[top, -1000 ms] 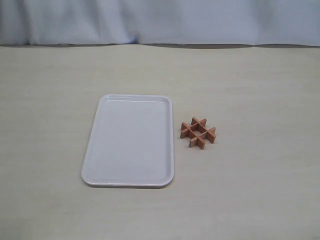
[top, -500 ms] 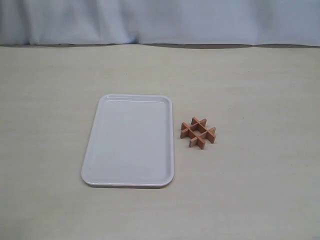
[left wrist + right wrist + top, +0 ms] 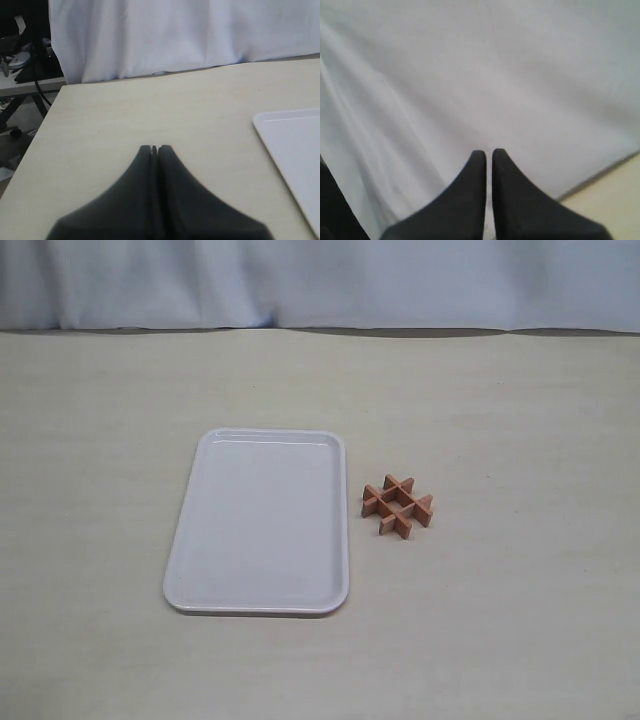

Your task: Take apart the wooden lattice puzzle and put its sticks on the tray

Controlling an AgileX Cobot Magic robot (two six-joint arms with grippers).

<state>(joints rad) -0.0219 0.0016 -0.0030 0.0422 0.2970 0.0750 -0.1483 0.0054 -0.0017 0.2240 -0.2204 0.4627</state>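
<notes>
Only the exterior view gives me the whole job at once. The tray (image 3: 258, 540) lies flat on the pale table (image 3: 500, 630), its long sides running away from the camera. The wooden lattice puzzle (image 3: 397, 506) sits on the table just beside the tray's right-hand rim, apart from it and not touching. Its sticks (image 3: 384, 498) are still locked together in a hash shape, and none lie on the tray. A white cloth (image 3: 320, 280) hangs along the far edge of the table. Neither of my wrist cameras catches the puzzle. My left wrist view shows my left gripper (image 3: 154, 148) over bare tabletop (image 3: 150, 110), jaws clenched tip to tip with nothing between them. One rounded corner of the tray (image 3: 295, 150) shows off to the side, well apart from the fingertips. This view also takes in the end of the table, the same white drape (image 3: 175, 35) and some dark cluttered furniture (image 3: 22, 60) beyond it, which the exterior view does not show. My right wrist view is aimed mostly at the cloth (image 3: 470, 75), with only a sliver of table (image 3: 620, 200) in one corner. My right gripper (image 3: 489, 154) has its jaws drawn together to a thin slit, gripping nothing.
</notes>
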